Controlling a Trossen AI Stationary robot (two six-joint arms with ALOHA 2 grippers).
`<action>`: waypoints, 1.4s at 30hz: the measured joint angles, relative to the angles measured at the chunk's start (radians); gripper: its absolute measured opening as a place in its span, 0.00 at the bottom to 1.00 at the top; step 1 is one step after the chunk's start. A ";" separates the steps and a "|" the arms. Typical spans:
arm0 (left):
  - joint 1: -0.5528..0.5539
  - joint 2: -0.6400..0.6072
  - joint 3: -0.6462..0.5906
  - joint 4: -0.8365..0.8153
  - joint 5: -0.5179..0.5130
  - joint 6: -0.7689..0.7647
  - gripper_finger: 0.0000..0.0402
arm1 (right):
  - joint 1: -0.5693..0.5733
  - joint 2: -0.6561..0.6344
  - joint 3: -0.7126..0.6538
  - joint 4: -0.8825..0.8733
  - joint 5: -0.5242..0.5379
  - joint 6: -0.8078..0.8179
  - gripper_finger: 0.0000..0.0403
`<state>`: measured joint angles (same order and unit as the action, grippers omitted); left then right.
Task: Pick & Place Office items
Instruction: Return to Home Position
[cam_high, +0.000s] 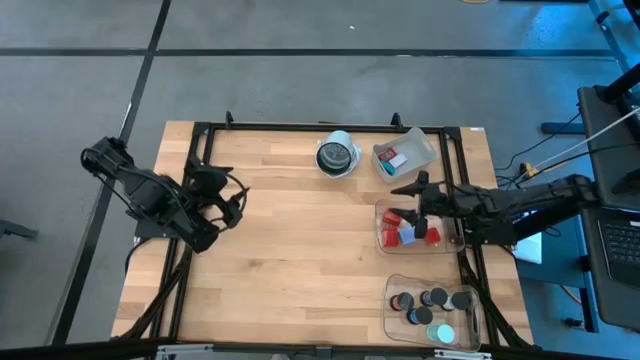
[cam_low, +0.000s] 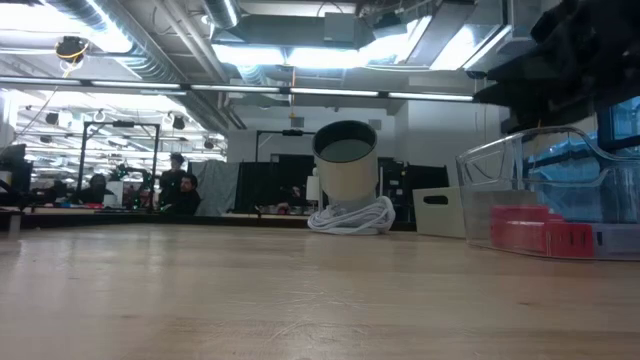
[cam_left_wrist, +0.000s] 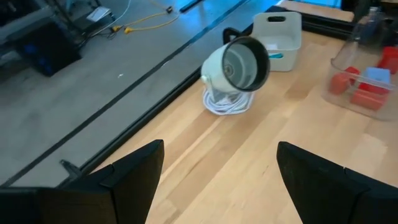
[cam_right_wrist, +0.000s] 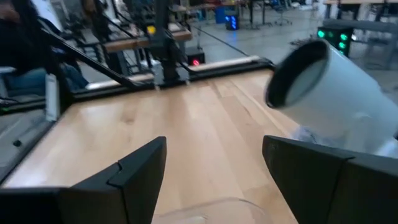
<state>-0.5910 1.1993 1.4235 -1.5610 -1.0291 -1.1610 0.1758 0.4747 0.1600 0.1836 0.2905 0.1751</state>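
The office items lie in three bins on the table's right side. Red blocks (cam_high: 404, 238) and a pale blue rectangle sit in the middle bin (cam_high: 384, 208). Black discs (cam_high: 433, 298) and the teal round piece (cam_high: 441, 334) fill the near bin. A red and a white piece (cam_high: 395, 159) are in the tilted far bin. My right gripper (cam_high: 401, 200) (cam_right_wrist: 214, 163) hovers open over the middle bin's far left part, touching nothing. My left gripper (cam_high: 240, 205) (cam_left_wrist: 214, 167) waits open at the table's left side. In the low view, red blocks (cam_low: 540, 235) show through the bin wall.
A round white-and-dark bowl-like thing (cam_high: 337, 156) (cam_left_wrist: 239, 65) sits tilted near the far edge, on a coil of white cord (cam_low: 352, 217). A black frame (cam_high: 300, 127) runs along the table's edges. Bare wood (cam_high: 300, 260) spans the middle and near left.
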 joint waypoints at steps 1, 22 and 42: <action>-0.001 -0.005 0.000 -0.011 0.000 -0.016 0.77 | -0.020 0.000 0.000 -0.016 -0.010 0.001 0.67; -0.003 -0.132 -0.042 -0.007 -0.049 0.029 0.77 | -0.136 0.002 -0.145 0.124 -0.123 -0.004 0.67; 0.072 -0.947 -0.954 1.176 0.185 0.641 0.77 | -0.136 0.003 -0.144 0.059 0.259 0.000 0.67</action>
<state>-0.5188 0.2522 0.4700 -0.3849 -0.8440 -0.5199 0.0399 0.4782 0.0162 0.2425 0.5498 0.1748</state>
